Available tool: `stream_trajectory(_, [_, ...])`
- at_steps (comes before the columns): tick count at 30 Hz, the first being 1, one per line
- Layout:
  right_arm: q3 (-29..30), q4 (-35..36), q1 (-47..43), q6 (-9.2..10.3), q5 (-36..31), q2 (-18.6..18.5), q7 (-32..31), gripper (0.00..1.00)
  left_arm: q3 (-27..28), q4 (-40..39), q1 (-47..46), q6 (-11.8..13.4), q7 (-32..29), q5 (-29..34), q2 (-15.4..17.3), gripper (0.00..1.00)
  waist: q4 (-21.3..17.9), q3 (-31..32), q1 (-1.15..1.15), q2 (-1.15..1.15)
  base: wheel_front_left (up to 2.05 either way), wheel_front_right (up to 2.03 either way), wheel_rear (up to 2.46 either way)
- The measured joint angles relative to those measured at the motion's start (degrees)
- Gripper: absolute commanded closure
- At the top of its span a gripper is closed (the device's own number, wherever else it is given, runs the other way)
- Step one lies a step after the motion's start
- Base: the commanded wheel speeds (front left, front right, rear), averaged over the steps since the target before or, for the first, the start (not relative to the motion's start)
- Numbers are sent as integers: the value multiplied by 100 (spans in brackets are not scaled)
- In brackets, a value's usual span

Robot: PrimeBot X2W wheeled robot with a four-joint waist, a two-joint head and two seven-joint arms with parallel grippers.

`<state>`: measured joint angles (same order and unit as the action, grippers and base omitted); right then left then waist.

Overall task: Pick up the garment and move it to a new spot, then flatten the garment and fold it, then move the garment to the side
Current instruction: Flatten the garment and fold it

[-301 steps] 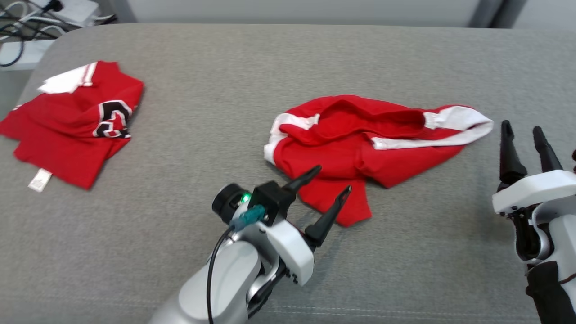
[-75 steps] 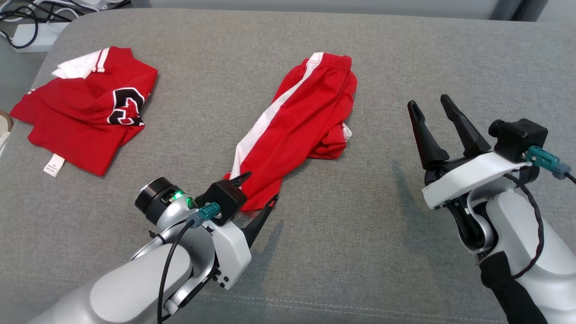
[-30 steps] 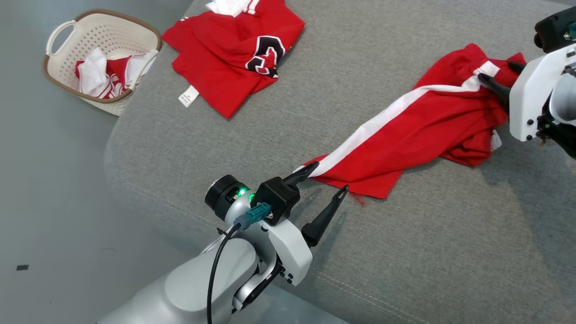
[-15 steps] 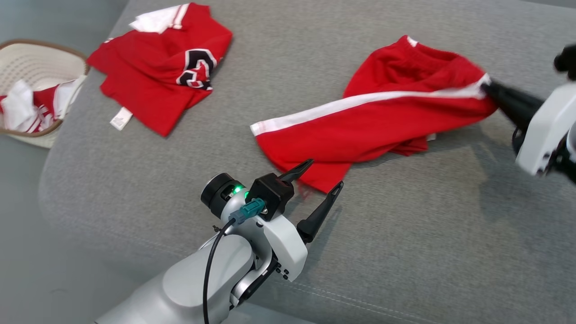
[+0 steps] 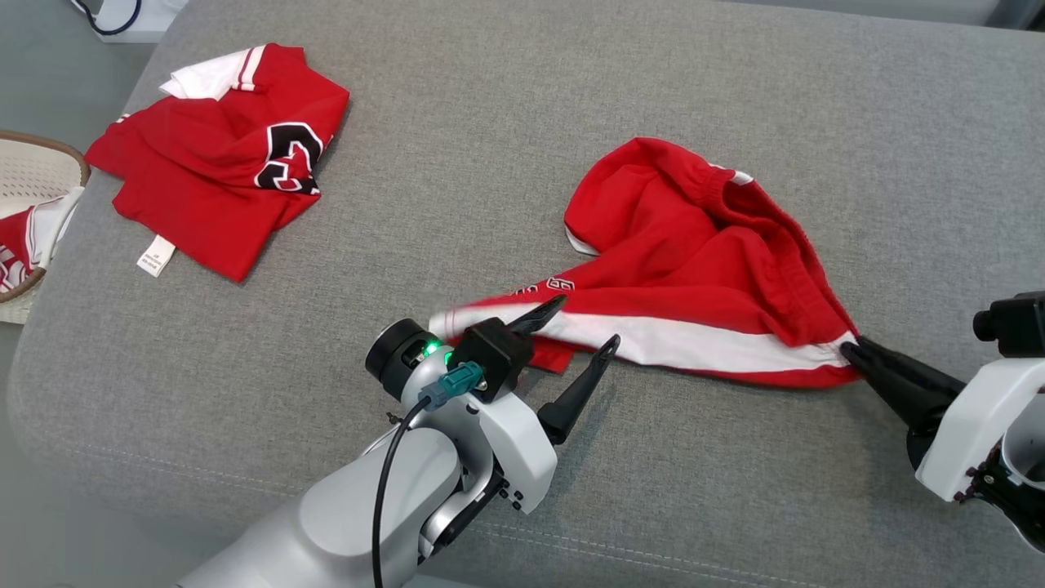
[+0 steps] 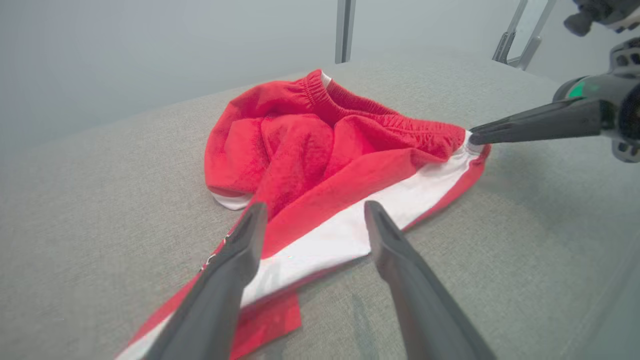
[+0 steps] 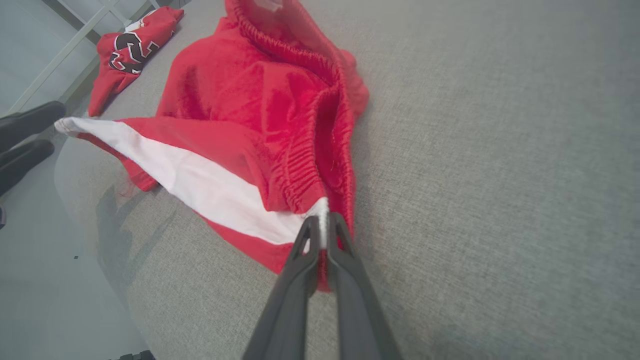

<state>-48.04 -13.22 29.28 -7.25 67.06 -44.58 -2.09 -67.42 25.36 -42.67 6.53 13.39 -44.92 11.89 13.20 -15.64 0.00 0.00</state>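
Presently, red fabric shorts with a white side stripe [image 5: 686,253] are seen crumpled at the middle of the grey upholstered cushion [image 5: 490,98]; their waistband corner is pinched by the right pincer [image 5: 847,351], pressed together on it; the left pincer [image 5: 586,322] is held spread over the stripe's other end; a red numbered jersey [image 5: 220,163] is laid well apart.

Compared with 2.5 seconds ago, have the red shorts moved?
Yes. The red shorts, waistband pinched by the right gripper, swung toward the near seam of the cushion, away from the jersey.
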Motion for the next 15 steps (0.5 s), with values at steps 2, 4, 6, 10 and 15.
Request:
stream_trajectory(2, [127, 3, -52, 0, -190, 8, 90, 0, -16, 27, 0, -2, 0, -3, -7, 0, 4, 20, 0, 0, 0, 0, 0])
stream_trajectory(4, [277, 48, -51, 0, -372, 16, 183, 0, -32, 53, 1, -27, 0, -4, -12, 0, 12, 40, 0, 0, 0, 0, 0])
stream_trajectory(6, [364, 132, -51, 0, -538, 27, 215, 0, -49, 75, 1, -43, 0, -4, -26, 0, 21, 62, 0, 0, 0, 0, 0])
stream_trajectory(10, [463, 248, -58, 0, -764, 79, 204, 0, -71, 94, 1, -43, -1, -7, -51, 0, 33, 111, 0, 0, 0, 0, 0])
stream_trajectory(15, [431, 347, -238, 0, -982, 73, -21, 0, -87, 102, 5, -42, -1, -35, -99, 0, 46, 120, 0, 0, 0, 0, 0])
